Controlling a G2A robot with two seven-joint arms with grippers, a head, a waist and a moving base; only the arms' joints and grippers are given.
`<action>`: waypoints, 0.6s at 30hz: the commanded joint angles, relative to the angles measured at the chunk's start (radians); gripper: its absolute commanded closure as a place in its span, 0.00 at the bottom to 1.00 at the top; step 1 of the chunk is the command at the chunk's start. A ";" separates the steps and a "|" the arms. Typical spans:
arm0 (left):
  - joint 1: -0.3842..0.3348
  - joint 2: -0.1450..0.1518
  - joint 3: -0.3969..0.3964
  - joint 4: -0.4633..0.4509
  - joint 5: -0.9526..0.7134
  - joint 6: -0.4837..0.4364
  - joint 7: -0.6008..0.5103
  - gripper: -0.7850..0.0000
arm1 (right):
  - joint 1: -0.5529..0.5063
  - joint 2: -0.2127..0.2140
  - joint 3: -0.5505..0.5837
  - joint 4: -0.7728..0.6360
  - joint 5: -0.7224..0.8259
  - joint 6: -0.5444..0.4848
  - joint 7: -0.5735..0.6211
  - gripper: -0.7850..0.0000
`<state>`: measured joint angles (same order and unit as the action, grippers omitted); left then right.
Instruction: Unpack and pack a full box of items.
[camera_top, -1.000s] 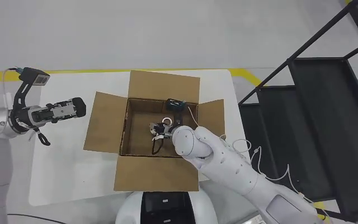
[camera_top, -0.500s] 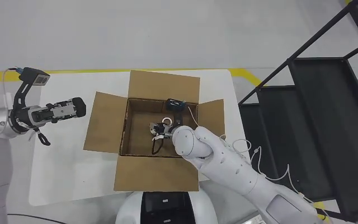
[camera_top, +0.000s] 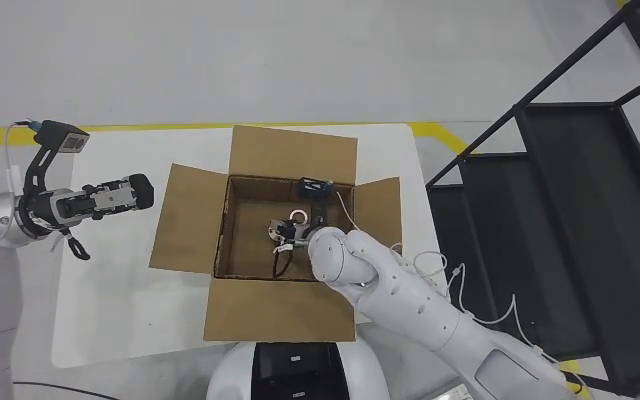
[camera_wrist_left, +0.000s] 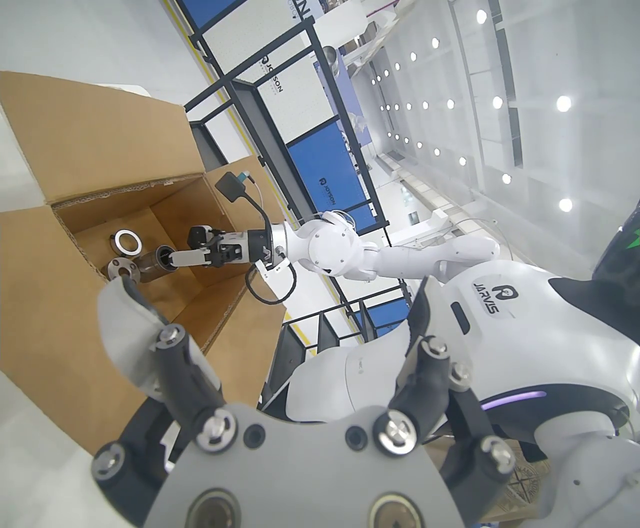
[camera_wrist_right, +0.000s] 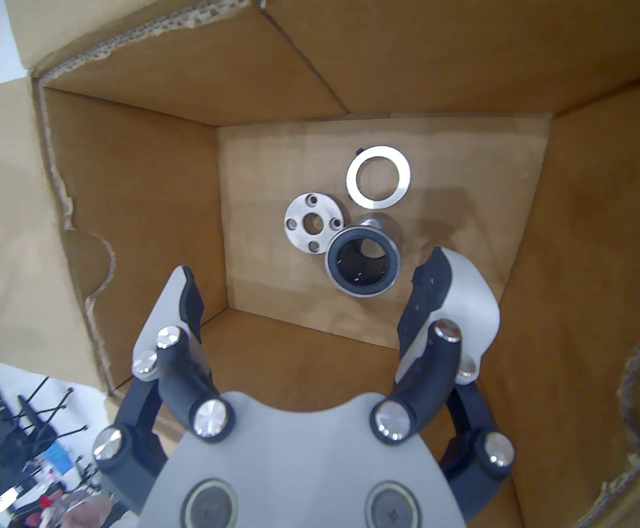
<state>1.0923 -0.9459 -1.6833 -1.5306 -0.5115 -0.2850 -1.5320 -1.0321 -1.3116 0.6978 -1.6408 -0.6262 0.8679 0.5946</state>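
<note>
1. Left gripper (camera_top: 135, 190) first: fingers spread wide, nothing between them, parked above the bare table (camera_top: 120, 300), well apart from the cardboard box (camera_top: 290, 150) and off its left side. Same spot as a second ago, so no help from that side right now.
2. On to the cardboard box: sitting mid-table with all four flaps folded out, hasn't shifted. Looks far from full, with just three metal bits on the floor.
3. Inside, bunched together: flat ring (camera_wrist_right: 378, 176), flange (camera_wrist_right: 313, 223) with holes, and an upright sleeve (camera_wrist_right: 363, 265) right beside the flange, maybe touching. No movement among them over the last second.
4. Right gripper (camera_wrist_right: 310, 265), down inside the box: jaws apart, gripping nothing, hanging just above the sleeve and roughly lined up over it. Only real change: a small leftward slide of the forearm in the top view, with a barely-there creep of the gripper along with it.
5. Reads like fine-tuning for a grab on the sleeve, so probably late in the unpacking, with three pieces left to lift out. Still needs lowering and closing. Likely snag: the flange crowding one side.
</note>
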 joint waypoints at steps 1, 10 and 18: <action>0.000 0.000 0.000 0.000 0.000 0.000 0.000 0.00 | 0.013 -0.005 -0.021 0.021 -0.019 0.021 0.032 0.00; 0.000 0.000 0.000 0.000 0.000 0.000 0.000 0.00 | 0.077 -0.047 -0.117 0.142 -0.085 0.092 0.083 0.00; 0.000 0.000 0.000 0.000 0.000 0.000 0.000 0.00 | 0.098 -0.083 -0.150 0.205 -0.107 0.109 0.055 1.00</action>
<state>1.0923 -0.9459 -1.6833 -1.5306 -0.5115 -0.2850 -1.5320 -0.9331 -1.3919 0.5489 -1.4396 -0.7313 0.9752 0.6521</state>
